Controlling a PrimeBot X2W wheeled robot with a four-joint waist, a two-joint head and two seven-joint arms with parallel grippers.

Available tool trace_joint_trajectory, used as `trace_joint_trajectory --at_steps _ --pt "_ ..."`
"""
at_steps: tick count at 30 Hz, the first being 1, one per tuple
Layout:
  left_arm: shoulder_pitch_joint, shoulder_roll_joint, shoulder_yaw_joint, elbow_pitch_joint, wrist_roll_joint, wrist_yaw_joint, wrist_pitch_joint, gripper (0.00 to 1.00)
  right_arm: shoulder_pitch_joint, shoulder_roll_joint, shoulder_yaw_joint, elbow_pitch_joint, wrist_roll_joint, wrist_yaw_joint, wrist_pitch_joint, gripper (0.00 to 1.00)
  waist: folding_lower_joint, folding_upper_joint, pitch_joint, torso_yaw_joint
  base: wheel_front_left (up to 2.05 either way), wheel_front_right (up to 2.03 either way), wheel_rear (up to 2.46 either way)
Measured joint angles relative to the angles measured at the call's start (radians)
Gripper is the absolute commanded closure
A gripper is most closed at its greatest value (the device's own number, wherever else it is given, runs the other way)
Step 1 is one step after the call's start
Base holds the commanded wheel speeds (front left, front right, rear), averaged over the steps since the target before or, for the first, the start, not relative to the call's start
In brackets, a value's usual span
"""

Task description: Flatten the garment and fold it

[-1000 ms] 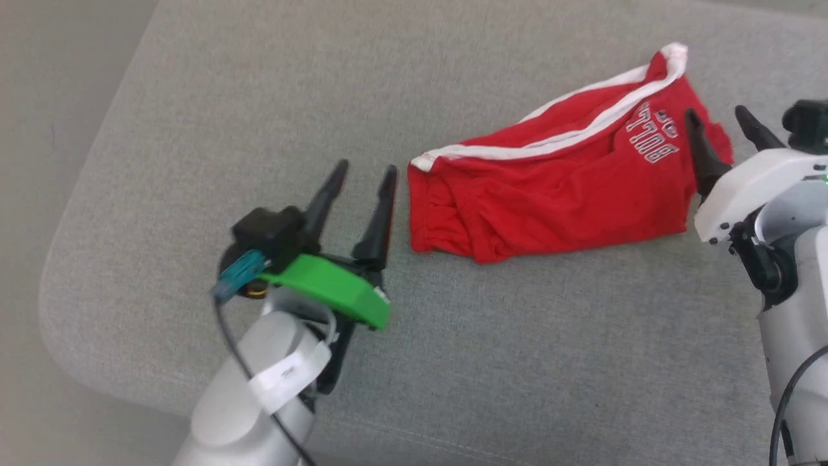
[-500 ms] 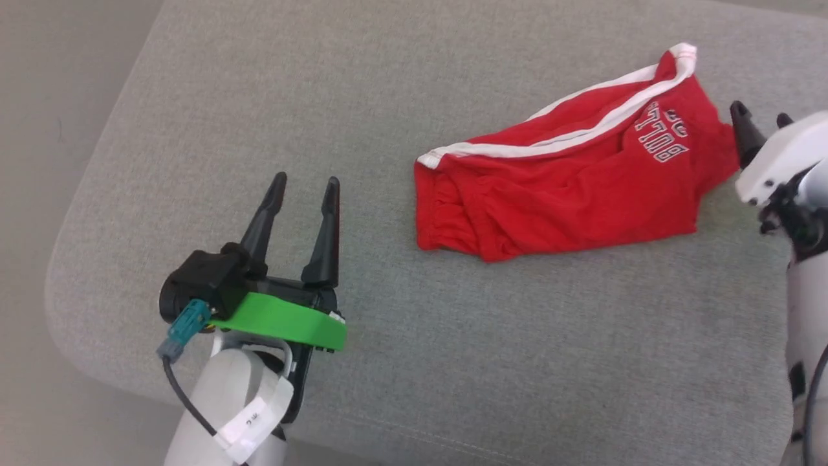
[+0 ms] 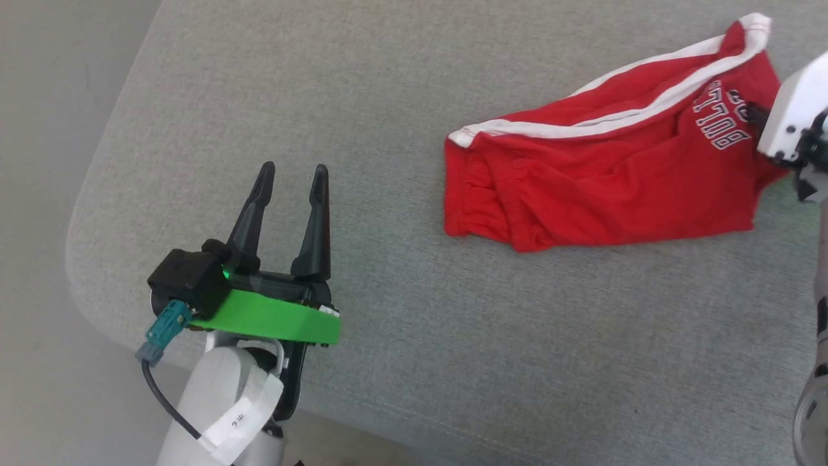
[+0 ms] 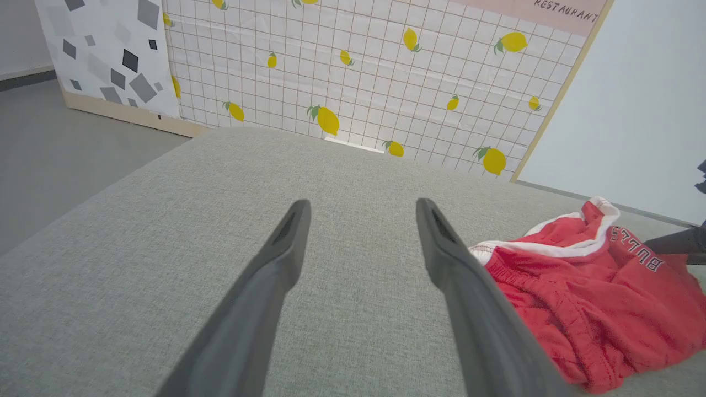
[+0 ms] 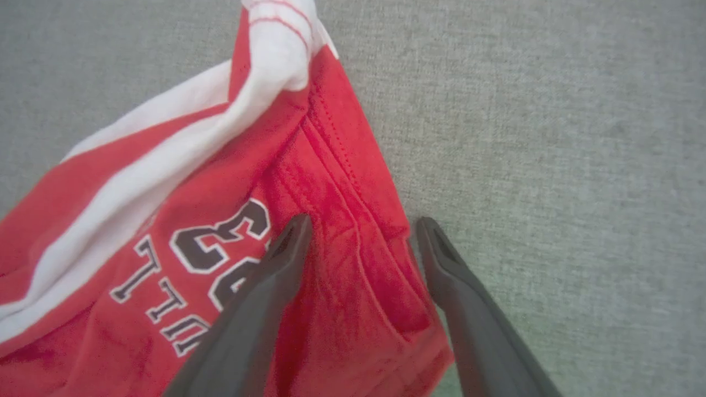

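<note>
Hovering at seven o'clock, the left gripper (image 3: 292, 169) is standing open and empty over the grey cushion (image 3: 388, 323). Farther, at two o'clock, the red Bulls shorts (image 3: 601, 188) are lying crumpled, unflattened, unfolded; the right gripper (image 5: 361, 223) is straddling their edge, jaws apart, gripping nothing.

One red garment (image 3: 601, 188), one grey cushion (image 3: 453, 356), one left claw (image 3: 292, 169) and one right claw (image 5: 362, 222).
</note>
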Motion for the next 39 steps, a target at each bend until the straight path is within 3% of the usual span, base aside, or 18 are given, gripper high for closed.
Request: trace_joint_trajectory --at_steps 2,3,4,5,7,15,22,32,36,39 --pt "0.000 0.000 0.000 0.000 -0.002 0.000 0.000 0.00 -0.011 -0.003 0.018 -0.004 -0.004 0.000 0.053 0.00 0.0000 0.0000 0.006 0.007 0.00 0.00 0.00" --pt "0.000 0.000 0.000 0.000 -0.002 0.001 0.000 0.00 -0.013 -0.006 0.028 -0.008 -0.004 0.000 0.078 0.05 0.0000 0.0000 0.008 0.009 0.00 0.00 0.00" --pt "0.000 0.000 0.000 0.000 -0.002 0.001 0.000 0.00 -0.013 -0.009 0.038 -0.014 -0.003 0.000 0.095 0.48 0.0000 0.0000 0.009 0.010 0.00 0.00 0.00" --pt "0.000 0.000 0.001 0.000 -0.003 0.001 0.000 0.00 -0.012 -0.010 0.048 -0.023 0.000 0.000 0.109 0.72 0.0000 0.0000 0.009 0.010 0.00 0.00 0.00" --pt "0.000 0.000 0.000 0.001 -0.003 0.001 0.000 0.00 0.000 -0.011 0.067 -0.046 0.013 0.000 0.112 1.00 0.0000 0.0000 0.007 0.009 0.00 0.00 0.00" --pt "0.000 -0.001 -0.010 0.014 0.005 0.001 0.000 0.00 0.126 -0.041 0.146 -0.156 0.104 0.000 0.029 1.00 0.0000 0.0000 -0.018 -0.006 0.00 0.00 0.00" --pt "0.021 -0.001 -0.019 0.046 0.057 -0.001 0.000 0.00 0.360 -0.109 0.070 -0.321 0.135 0.000 -0.081 1.00 0.0000 0.0001 -0.079 -0.068 0.00 0.00 0.00" --pt "0.026 -0.002 -0.063 0.077 0.074 -0.002 0.000 0.00 0.542 -0.107 -0.082 -0.458 -0.005 0.000 -0.149 1.00 0.0000 0.0000 -0.142 -0.165 0.00 0.00 0.00" --pt "0.026 -0.002 -0.079 0.088 0.074 -0.002 0.000 0.00 0.560 -0.100 -0.064 -0.506 -0.037 0.000 -0.168 1.00 0.0000 0.0000 -0.162 -0.191 0.00 0.00 0.00" --pt "0.026 -0.002 -0.085 0.095 0.074 -0.002 0.000 0.00 0.565 -0.101 0.005 -0.572 -0.053 0.000 -0.173 1.00 0.0000 0.0001 -0.179 -0.201 0.00 0.00 0.00"
